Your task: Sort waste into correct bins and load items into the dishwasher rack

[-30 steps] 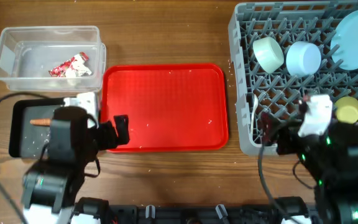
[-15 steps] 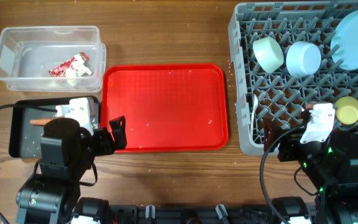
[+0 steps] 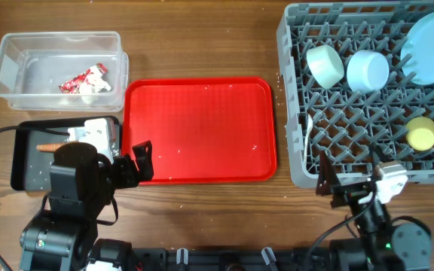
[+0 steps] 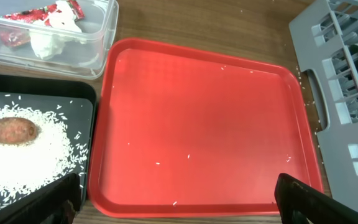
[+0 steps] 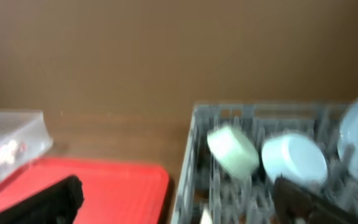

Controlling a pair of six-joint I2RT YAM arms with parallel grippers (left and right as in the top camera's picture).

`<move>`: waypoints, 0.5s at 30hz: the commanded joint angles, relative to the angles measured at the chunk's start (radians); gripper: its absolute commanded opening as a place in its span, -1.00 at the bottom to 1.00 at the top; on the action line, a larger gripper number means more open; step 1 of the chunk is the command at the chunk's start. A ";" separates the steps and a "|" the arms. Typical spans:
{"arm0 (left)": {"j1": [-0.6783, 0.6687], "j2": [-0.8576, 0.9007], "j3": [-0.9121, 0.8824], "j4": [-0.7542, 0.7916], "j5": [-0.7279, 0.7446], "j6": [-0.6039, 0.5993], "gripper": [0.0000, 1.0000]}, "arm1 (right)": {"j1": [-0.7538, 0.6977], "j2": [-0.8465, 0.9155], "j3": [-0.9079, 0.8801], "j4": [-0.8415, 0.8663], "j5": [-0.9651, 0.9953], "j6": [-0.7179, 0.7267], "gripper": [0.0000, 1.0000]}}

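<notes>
The grey dishwasher rack holds a pale green bowl, a light blue bowl, a light blue plate, a yellow cup and a white spoon. The clear tub holds the red-and-white wrapper. The black tray holds the carrot-like stick on rice grains. My left gripper is open and empty over the red tray's near left corner. My right gripper is open and empty, in front of the rack's near wall.
The bright red tray lies between the bins and the rack, with a few stray rice grains on it. Bare wooden table shows behind it and along the front edge.
My right arm has drawn back from over the rack's near edge toward the table's front. My left arm drew back a little, then stayed still.
</notes>
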 commanded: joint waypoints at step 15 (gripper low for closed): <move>-0.005 -0.002 -0.008 0.002 -0.010 0.016 1.00 | -0.002 -0.022 -0.390 0.376 0.037 -0.111 0.99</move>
